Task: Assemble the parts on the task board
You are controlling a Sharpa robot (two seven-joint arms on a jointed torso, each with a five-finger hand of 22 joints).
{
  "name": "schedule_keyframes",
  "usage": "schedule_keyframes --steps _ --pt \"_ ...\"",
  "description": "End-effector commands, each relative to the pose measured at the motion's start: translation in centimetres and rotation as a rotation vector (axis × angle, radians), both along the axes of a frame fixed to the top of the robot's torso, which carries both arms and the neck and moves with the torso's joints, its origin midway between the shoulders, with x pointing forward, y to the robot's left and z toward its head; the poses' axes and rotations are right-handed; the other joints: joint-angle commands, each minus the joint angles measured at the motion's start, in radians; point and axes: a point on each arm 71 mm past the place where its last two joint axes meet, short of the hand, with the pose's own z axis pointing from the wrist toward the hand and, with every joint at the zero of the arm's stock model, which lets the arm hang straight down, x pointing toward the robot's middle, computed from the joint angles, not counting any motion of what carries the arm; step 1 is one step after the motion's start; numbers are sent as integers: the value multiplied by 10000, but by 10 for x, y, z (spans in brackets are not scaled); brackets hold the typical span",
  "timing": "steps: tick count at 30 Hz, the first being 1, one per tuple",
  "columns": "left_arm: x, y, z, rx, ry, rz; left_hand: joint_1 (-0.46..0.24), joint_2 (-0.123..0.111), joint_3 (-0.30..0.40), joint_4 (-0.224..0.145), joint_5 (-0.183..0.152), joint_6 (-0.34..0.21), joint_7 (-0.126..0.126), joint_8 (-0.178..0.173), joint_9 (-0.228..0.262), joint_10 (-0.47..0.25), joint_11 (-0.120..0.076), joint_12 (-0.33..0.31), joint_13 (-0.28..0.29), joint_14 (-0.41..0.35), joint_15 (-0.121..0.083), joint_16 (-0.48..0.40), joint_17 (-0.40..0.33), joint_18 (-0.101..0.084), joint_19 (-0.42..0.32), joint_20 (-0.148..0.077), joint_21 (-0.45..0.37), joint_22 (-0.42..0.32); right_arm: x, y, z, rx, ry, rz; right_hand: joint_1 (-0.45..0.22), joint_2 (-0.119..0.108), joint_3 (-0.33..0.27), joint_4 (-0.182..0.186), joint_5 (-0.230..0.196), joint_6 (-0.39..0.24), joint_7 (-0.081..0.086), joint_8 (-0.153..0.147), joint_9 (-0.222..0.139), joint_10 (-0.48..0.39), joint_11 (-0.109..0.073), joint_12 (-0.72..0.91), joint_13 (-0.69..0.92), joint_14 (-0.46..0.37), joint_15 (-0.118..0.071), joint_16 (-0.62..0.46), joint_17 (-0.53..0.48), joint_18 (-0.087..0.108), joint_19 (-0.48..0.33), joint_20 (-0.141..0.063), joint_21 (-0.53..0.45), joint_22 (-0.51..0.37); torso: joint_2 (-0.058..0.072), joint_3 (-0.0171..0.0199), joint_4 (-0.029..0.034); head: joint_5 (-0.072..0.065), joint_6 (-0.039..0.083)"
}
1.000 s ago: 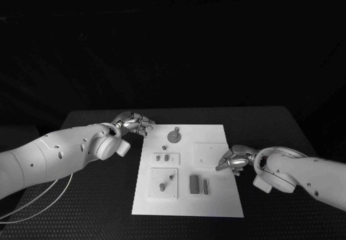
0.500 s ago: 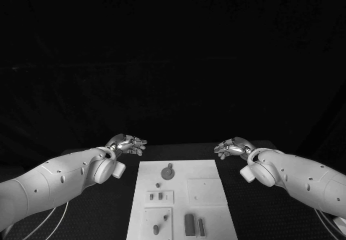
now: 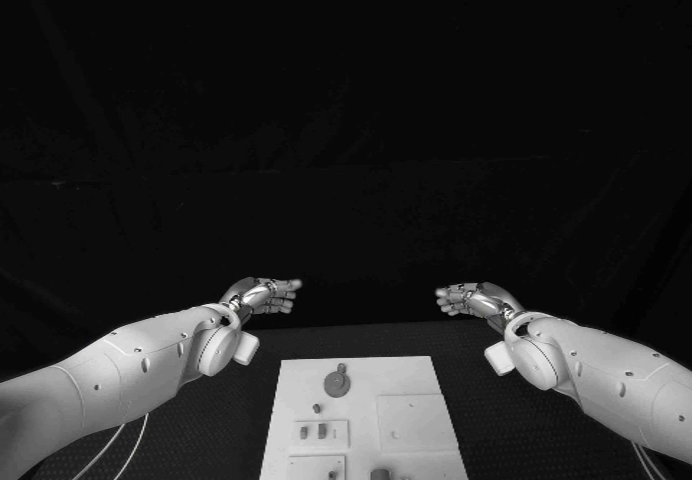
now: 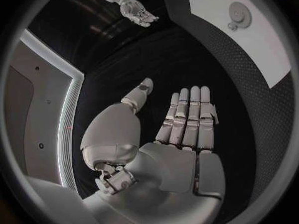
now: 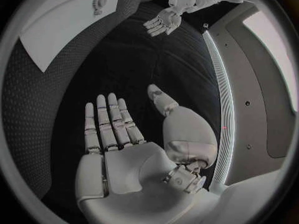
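Head view: the task board (image 3: 411, 375) lies at the bottom centre, its small parts (image 3: 336, 380) apparently seated in their places. Left hand (image 3: 263, 294) and right hand (image 3: 472, 298) are raised beyond it, fingers spread, holding nothing; assembly looks finished or paused.

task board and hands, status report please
Left hand open, fingers flat, holding nothing. Right hand open, empty. Both raised beyond the task board; parts untouched on it. Nothing in the way.
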Motion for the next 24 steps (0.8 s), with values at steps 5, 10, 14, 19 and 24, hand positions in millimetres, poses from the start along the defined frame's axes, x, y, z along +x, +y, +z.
schedule_keyframes --steps 5,10,14,19,24 --pt "-9 -10 -6 -345 -163 147 -7128 517 -3530 2213 -396 -5926 -1177 -1881 -4237 -7562 -976 -515 -2170 -6008 -961 -3541 -3615 -302 -6579 -197 -488 -7054 -7 8 -3 385 -171 -133 -7272 269 -4661 2130 -629 -5870 -1350 -1780 -4360 -7237 -1132 -1963 -1820 -5665 -1253 -3583 -2998 -967 -3343 -1691 -2043 -10332 -166 -55 149 -113 -349" --pt "-27 -27 -15 -970 -403 401 -7128 517 -3530 2213 -396 -5926 -1177 -1881 -4237 -7562 -976 -515 -2170 -6008 -961 -3541 -3615 -302 -6579 -197 -488 -7054 -23 22 -6 1126 -445 -412 -7272 269 -4661 2130 -629 -5870 -1350 -1780 -4360 -7237 -1132 -1963 -1820 -5665 -1253 -3583 -2998 -967 -3343 -1691 -2043 -10332 -500 -136 414 -283 -927" --pt "-51 -46 -22 -1627 -607 754 -7128 517 -3530 2213 -396 -5926 -1177 -1881 -4237 -7562 -976 -515 -2170 -6008 -961 -3541 -3615 -302 -6579 -197 -488 -7054 -43 38 -9 1919 -628 -806 -7272 269 -4661 2130 -629 -5870 -1350 -1780 -4360 -7237 -1132 -1963 -1820 -5665 -1253 -3583 -2998 -967 -3343 -1691 -2043 -10332 -739 -195 603 -406 -1341" --pt "-78 -64 -26 -2216 -740 1168 -7128 517 -3530 2213 -396 -5926 -1177 -1881 -4237 -7562 -976 -515 -2170 -6008 -961 -3541 -3615 -302 -6579 -197 -488 -7054 -68 53 -11 2644 -671 -1281 -7272 269 -4661 2130 -629 -5870 -1350 -1780 -4360 -7237 -1132 -1963 -1820 -5665 -1253 -3583 -2998 -967 -3343 -1691 -2043 -10332 -862 -225 700 -468 -1553" --pt "-106 -80 -26 -2685 -796 1597 -7128 517 -3530 2213 -396 -5926 -1177 -1881 -4237 -7562 -976 -515 -2170 -6008 -961 -3541 -3615 -302 -6579 -197 -488 -7054 -99 67 -12 3318 -548 -1877 -7272 269 -4661 2130 -629 -5870 -1350 -1780 -4360 -7237 -1132 -1963 -1820 -5665 -1253 -3583 -2998 -967 -3343 -1691 -2043 -10332 -880 -229 714 -477 -1584"
